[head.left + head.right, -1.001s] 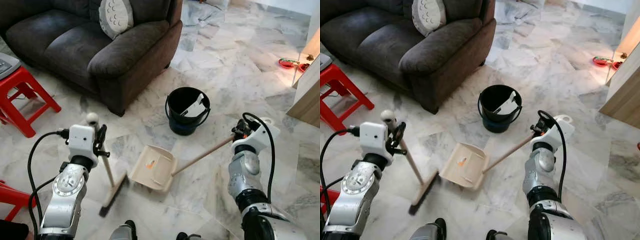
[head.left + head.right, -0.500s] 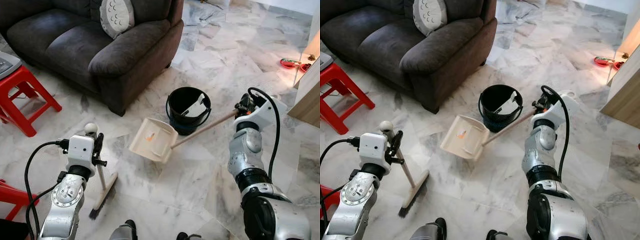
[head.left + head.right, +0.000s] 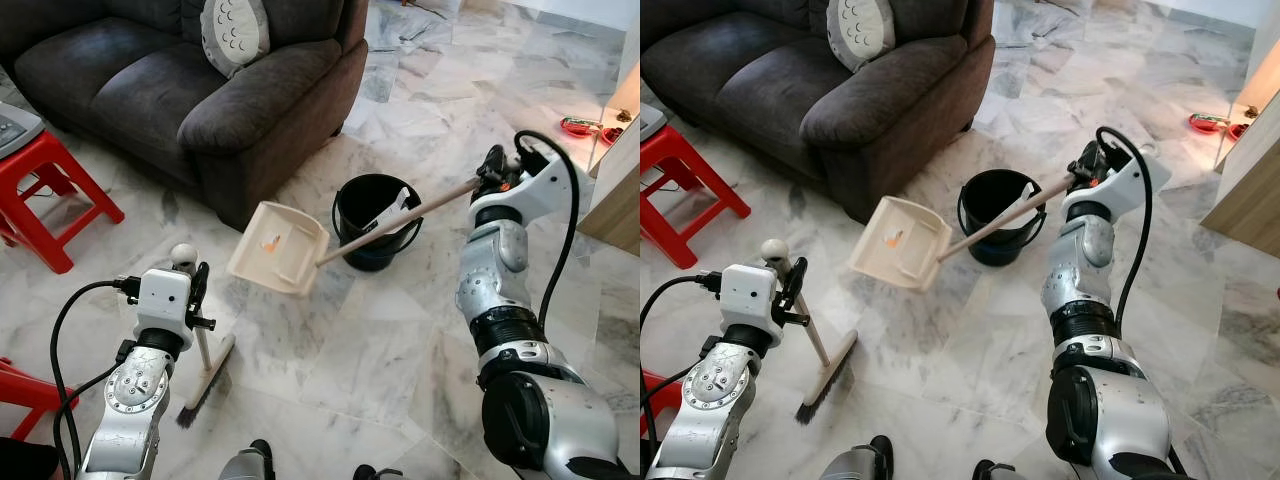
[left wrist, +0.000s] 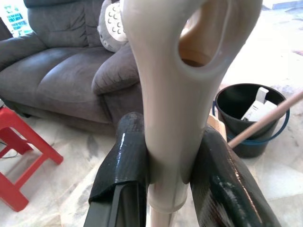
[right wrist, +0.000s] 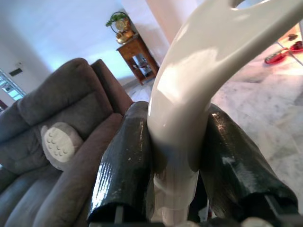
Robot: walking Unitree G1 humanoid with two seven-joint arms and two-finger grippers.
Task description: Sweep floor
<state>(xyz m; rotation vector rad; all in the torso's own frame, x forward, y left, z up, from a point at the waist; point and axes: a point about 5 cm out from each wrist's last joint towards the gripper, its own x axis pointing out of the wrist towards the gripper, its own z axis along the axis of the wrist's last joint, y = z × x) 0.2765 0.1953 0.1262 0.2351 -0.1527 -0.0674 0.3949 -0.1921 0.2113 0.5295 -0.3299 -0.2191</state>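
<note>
Sofa (image 3: pixel 190 90) upper left, black bucket (image 3: pixel 375 220) centre. We clamp broom (image 3: pixel 205 350) in left gripper (image 3: pixel 195 300), lower left; right gripper (image 3: pixel 492 175) grips raised dustpan (image 3: pixel 277 247) beside bucket.

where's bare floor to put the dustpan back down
Bare marble lies between the broom head and the right arm, in front of the bucket. More lies beyond the bucket, toward the red dish. Crowded: between sofa, bucket and the raised dustpan.
</note>
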